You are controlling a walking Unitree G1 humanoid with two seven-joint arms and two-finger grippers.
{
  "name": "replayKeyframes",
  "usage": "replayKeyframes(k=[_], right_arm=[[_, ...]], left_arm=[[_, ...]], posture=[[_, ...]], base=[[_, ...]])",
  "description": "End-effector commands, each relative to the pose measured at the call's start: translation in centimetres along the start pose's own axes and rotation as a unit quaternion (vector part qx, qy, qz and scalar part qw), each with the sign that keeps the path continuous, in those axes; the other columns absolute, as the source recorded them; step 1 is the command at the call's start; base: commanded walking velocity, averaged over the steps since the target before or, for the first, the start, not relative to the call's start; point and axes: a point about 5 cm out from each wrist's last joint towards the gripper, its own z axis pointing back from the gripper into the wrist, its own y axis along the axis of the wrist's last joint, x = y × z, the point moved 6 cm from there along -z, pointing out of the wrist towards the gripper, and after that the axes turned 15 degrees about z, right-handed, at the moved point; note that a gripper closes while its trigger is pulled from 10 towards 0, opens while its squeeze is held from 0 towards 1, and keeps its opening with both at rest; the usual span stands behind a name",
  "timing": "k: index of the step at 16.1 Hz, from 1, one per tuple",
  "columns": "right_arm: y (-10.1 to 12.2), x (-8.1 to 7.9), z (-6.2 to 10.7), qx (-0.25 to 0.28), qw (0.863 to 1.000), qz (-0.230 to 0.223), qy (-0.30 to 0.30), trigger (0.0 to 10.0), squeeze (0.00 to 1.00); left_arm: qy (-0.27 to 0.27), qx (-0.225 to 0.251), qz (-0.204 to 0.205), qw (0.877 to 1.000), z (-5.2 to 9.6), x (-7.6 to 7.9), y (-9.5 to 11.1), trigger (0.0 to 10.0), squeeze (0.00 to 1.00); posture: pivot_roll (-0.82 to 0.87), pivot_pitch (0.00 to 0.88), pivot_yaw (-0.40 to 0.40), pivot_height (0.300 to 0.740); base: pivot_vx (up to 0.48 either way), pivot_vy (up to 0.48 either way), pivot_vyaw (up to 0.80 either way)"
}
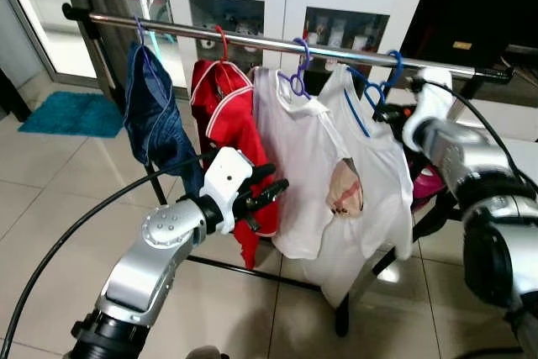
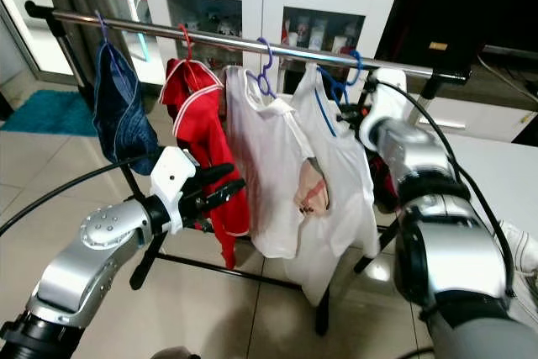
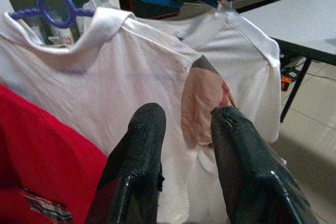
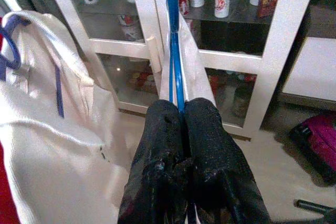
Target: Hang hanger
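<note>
The right gripper (image 4: pixel 181 109) pinches the blue hanger (image 4: pixel 173 35) at the rail (image 1: pixel 252 42), its hook over the bar. The hanger looks light, thin and stiff; its shirt (image 1: pixel 370 166) is soft. Hold near the hook. The left gripper (image 3: pixel 184 129) is spread, empty.

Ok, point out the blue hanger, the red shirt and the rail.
blue hanger (image 4: pixel 174 35): right wrist view, its thin bar above the fingers.
red shirt (image 1: pixel 227 115): left eye view, its chest.
rail (image 1: pixel 252 42): left eye view, bare middle stretch.
</note>
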Motion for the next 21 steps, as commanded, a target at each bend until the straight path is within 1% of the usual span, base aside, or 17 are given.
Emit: replayKeyframes(k=[1,2,4,5,6,7,8,14,15,16,19,21], right_arm=[[0.4,0.5,0.0,-0.004,1.000,0.009,-0.015,0.0,0.00],[0.2,0.4,-0.1,-0.009,1.000,0.014,-0.018,0.0,0.00],[-0.5,0.1,-0.2,-0.025,0.999,0.042,-0.014,0.0,0.00],[-0.7,0.0,-0.2,-0.030,0.998,0.054,-0.008,1.9,0.00],[-1.1,0.2,0.0,-0.034,0.998,0.054,-0.010,10.0,0.00],[-1.4,0.5,0.1,-0.037,0.998,0.051,-0.013,10.0,0.29],[-1.5,0.7,0.2,-0.038,0.998,0.045,-0.018,10.0,1.00],[-1.0,0.9,0.0,-0.040,0.998,0.036,-0.031,10.0,1.00],[-0.8,0.9,0.0,-0.037,0.998,0.030,-0.034,10.0,0.87],[-0.6,0.8,-0.1,-0.034,0.999,0.027,-0.031,10.0,0.00],[0.8,0.2,-0.3,0.000,1.000,0.019,-0.011,10.0,0.00],[0.7,-0.1,-0.4,-0.006,1.000,0.028,-0.006,10.0,0.00]], left_arm=[[-0.001,-0.005,-0.006,1.000,0.1,0.3,-0.2,10.0,0.00],[-0.002,-0.006,-0.006,1.000,0.2,0.4,-0.3,10.0,0.00],[-0.007,-0.007,-0.010,1.000,0.5,0.8,-0.3,10.0,0.00],[-0.010,-0.006,-0.014,1.000,0.7,1.0,-0.1,10.0,0.00],[-0.022,-0.009,-0.015,1.000,0.8,1.3,-0.1,10.0,0.00],[-0.031,-0.012,-0.018,0.999,0.9,1.6,-0.2,10.0,0.00],[-0.030,-0.013,-0.019,0.999,0.9,1.5,-0.2,10.0,0.00],[-0.037,-0.020,-0.028,0.999,0.8,1.3,0.1,10.0,0.00],[-0.038,-0.020,-0.029,0.999,0.8,1.2,0.1,10.0,0.00],[-0.038,-0.021,-0.030,0.999,0.7,1.2,0.1,10.0,0.00],[-0.039,-0.020,-0.030,0.999,0.7,1.2,0.2,10.0,0.00],[-0.039,-0.021,-0.030,0.999,0.6,1.1,0.2,10.0,0.00]], posture=[[0.09,0.000,-0.031,0.740],[0.09,0.000,-0.037,0.740],[0.11,0.000,-0.047,0.740],[0.11,0.000,-0.050,0.740],[0.11,0.000,-0.044,0.740],[0.11,0.000,-0.043,0.740],[0.11,0.000,-0.041,0.740],[0.12,0.000,-0.021,0.740],[0.12,0.000,-0.021,0.740],[0.12,0.000,-0.021,0.740],[0.12,0.000,-0.023,0.740],[0.12,0.000,-0.022,0.740]], base=[[0.000,0.000,0.00],[0.000,0.000,0.00],[0.000,0.000,0.00],[0.000,0.000,0.00],[0.000,0.000,0.00],[0.000,0.000,0.00],[0.000,0.000,0.00],[0.000,0.000,0.00],[0.000,0.000,0.00],[0.000,0.000,0.00],[0.000,0.000,0.00],[0.000,0.000,0.00]])
